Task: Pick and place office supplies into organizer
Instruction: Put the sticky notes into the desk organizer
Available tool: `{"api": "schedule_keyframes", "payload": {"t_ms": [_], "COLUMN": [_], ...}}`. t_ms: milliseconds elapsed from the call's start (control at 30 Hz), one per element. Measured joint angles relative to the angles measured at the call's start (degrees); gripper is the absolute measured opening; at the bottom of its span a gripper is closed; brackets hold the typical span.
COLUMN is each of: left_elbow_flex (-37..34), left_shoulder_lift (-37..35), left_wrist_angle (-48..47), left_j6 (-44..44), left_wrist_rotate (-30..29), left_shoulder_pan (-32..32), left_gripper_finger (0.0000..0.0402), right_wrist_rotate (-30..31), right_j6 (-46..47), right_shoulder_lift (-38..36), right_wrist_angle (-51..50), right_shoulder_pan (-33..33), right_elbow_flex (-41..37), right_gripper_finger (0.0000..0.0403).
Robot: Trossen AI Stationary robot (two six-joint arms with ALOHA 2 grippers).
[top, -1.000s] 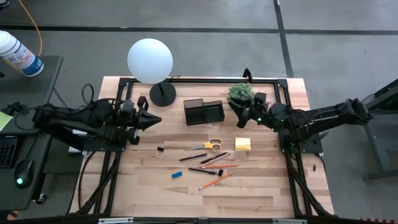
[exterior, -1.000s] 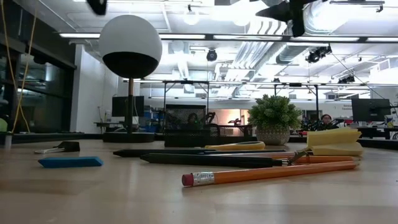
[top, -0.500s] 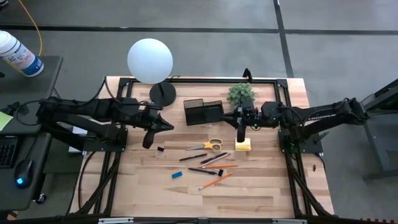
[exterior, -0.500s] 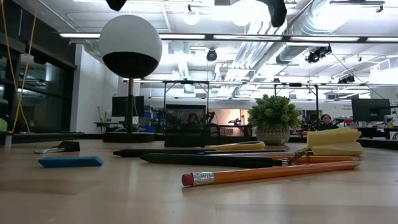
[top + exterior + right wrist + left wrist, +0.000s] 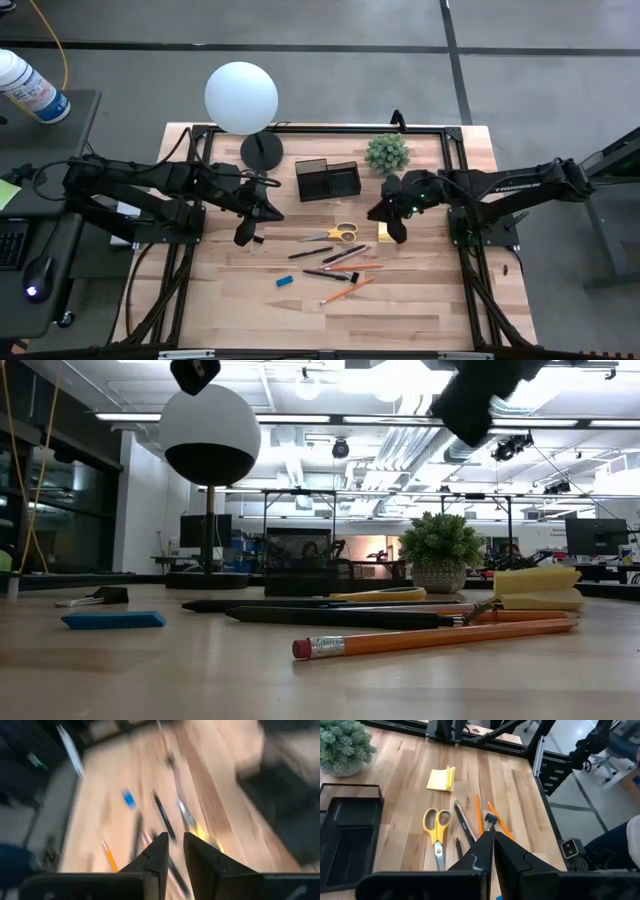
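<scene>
The supplies lie flat on the wooden table. They are the yellow-handled scissors, the yellow sticky-note pad, the blue eraser, a tiny black piece, and several pencils and pens. The black organizer stands behind them. My left gripper is shut and hangs in the air by the black piece. My right gripper is narrowly open and hovers over the pad, partly hiding it.
A white globe lamp stands at the far left of the table. A green potted plant stands right of the organizer. A black frame runs along the table edges. Bare wood lies toward the near edge.
Both arms have moved a little toward the near edge and come down. My left gripper went from beside the lamp base to the tiny black piece. My right gripper swung from beside the plant to above the sticky-note pad. The supplies have not moved.
</scene>
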Motion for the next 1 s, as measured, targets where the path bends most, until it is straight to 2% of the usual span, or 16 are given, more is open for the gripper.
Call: {"api": "schedule_keyframes", "payload": {"t_ms": [200, 567, 867, 1000], "left_elbow_flex": [0.0, 0.0, 0.0, 0.0], "left_shoulder_lift": [0.0, 0.0, 0.0, 0.0], "left_wrist_angle": [-0.3, -0.2, -0.2, -0.2], "left_j6": [0.4, 0.5, 0.5, 0.5], "left_wrist_rotate": [-0.2, -2.2, -3.1, -3.7], "left_shoulder_pan": [0.0, 0.0, 0.0, 0.0], "left_gripper_finger": [0.0008, 0.0008, 0.0008, 0.0008], "right_wrist_rotate": [-1.0, 3.0, 0.6, 2.1], "right_j6": [-6.1, -12.4, -15.2, -15.3], "right_shoulder_lift": [0.9, 11.1, 19.1, 22.5], "right_wrist_angle": [-11.7, -18.4, -18.4, -18.3], "right_shoulder_pan": [2.2, 4.5, 4.5, 4.5], "right_elbow_flex": [0.0, 0.0, 0.0, 0.0], "right_gripper_finger": [0.0121, 0.0227, 0.0243, 0.0243]}}
